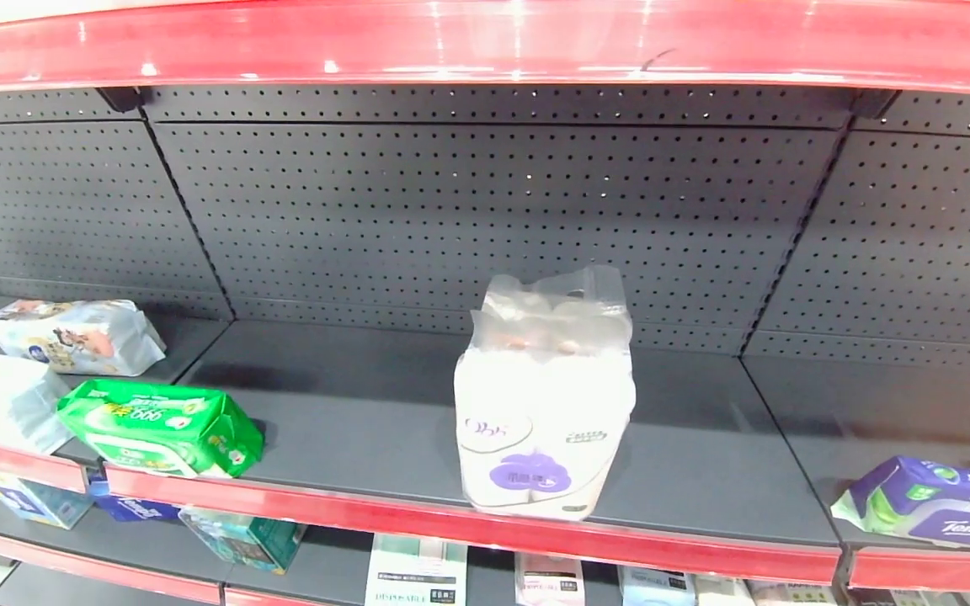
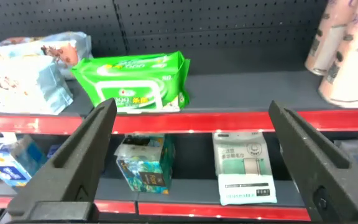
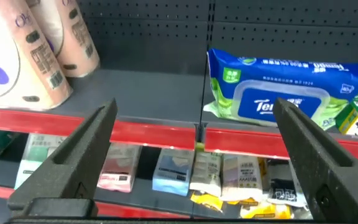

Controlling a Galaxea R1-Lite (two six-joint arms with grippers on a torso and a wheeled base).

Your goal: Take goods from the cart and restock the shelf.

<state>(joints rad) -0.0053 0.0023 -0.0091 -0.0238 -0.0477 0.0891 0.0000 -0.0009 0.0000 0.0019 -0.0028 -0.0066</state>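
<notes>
A white pack of toilet rolls [image 1: 542, 404] with a purple label stands upright near the front edge of the dark shelf [image 1: 367, 404], in its middle bay. The same pack shows at the edge of the left wrist view [image 2: 350, 56] and of the right wrist view [image 3: 23, 56]. My left gripper [image 2: 191, 162] is open in front of the shelf's red front rail [image 2: 229, 121], below a green wipes pack [image 2: 135, 81]. My right gripper [image 3: 194, 162] is open too, before the rail [image 3: 154, 134], near a blue and green wipes pack [image 3: 284, 93].
At the shelf's left lie a green wipes pack [image 1: 161, 427] and two pale tissue packs [image 1: 72, 337]. A blue wipes pack [image 1: 931, 503] lies at the right. The lower shelf holds several boxes and packs [image 1: 413, 572]. Perforated back panel [image 1: 493, 202] behind; red upper shelf edge [image 1: 485, 42] overhead.
</notes>
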